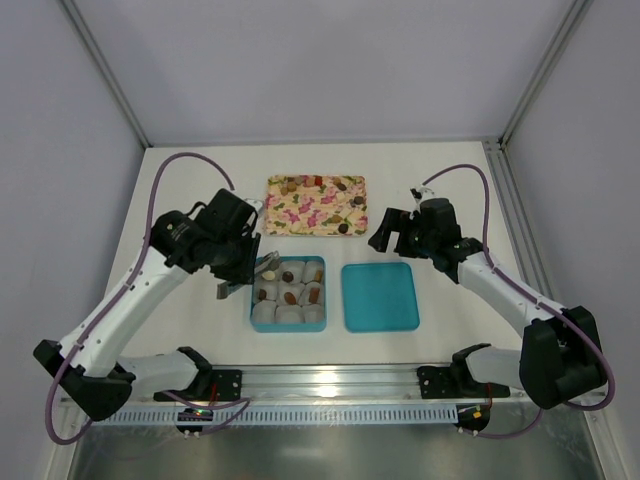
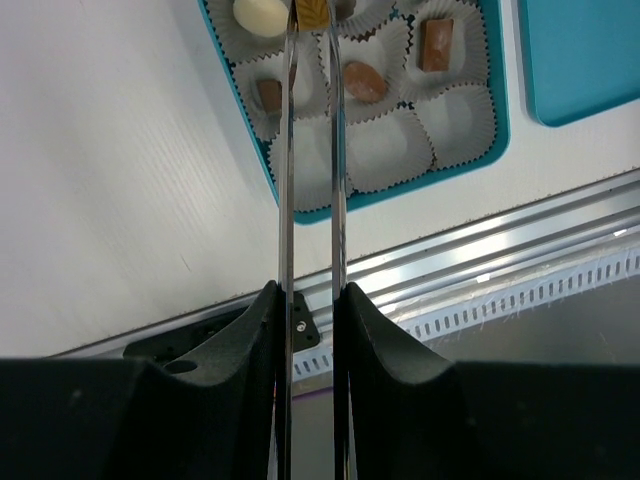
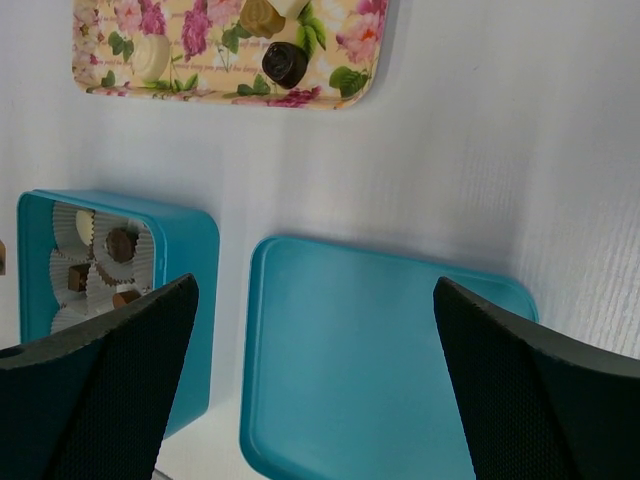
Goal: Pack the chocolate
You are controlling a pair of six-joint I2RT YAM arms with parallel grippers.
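While left gripper [image 2: 310, 295] grips tongs [image 2: 287, 180] pinched on 1 tan chocolate [image 2: 312, 10] above teal box [image 2: 500, 100] of paper cups [image 2: 385, 150], right gripper [image 3: 315, 300] hangs spread near teal lid [image 3: 360, 400].

Both arms [image 1: 130, 300] are white tubes with black joints, each trailed by a purple cable [image 1: 152, 205]. The left gripper [image 2: 310, 12] has long thin steel tongs [image 2: 286, 150] in its black fingers. The right gripper [image 3: 315, 290] has broad, black, textured ones.

L arm [image 1: 130, 300] extended far and rightward; L gripper [image 2: 310, 295] clamped on thin tongs [image 2: 287, 150]. R arm [image 1: 500, 285] extended far and leftward; R gripper [image 3: 315, 285] held jaws wide apart.
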